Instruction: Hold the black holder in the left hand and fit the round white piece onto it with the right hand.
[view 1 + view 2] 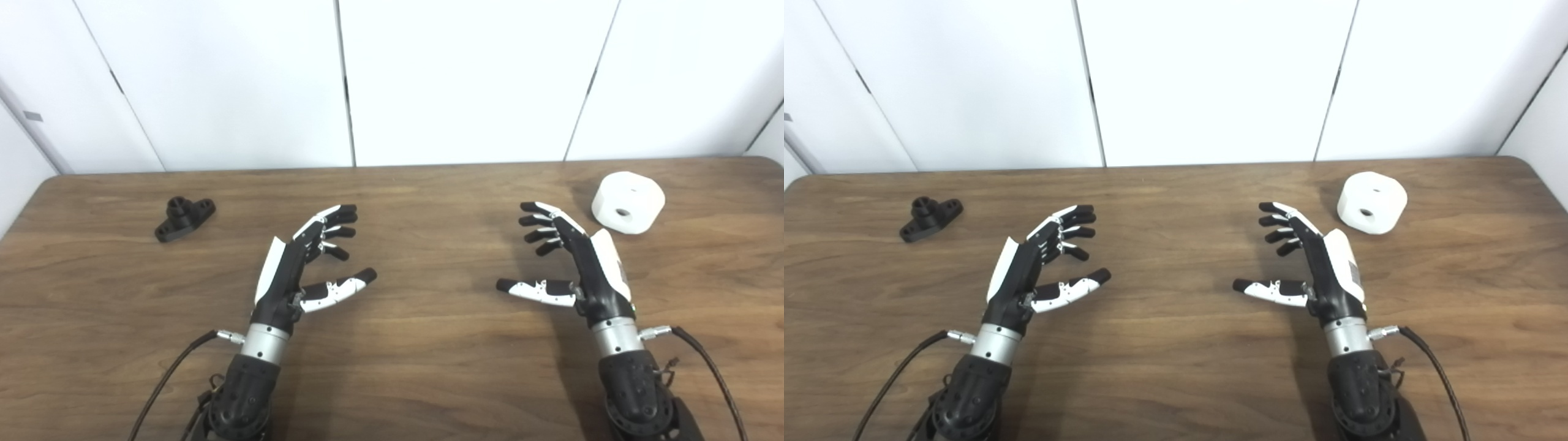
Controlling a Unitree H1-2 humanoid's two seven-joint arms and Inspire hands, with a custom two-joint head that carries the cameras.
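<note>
While both hands hover empty over the table's middle, the left hand [294, 269] and right hand [579, 260] are spread, palms facing inward. Toward the far-left corner lies the black holder [184, 218]; the round white piece [628, 202] sits near the far-right corner. Grasp the holder's base first, probably leaving its boss exposed.
</note>
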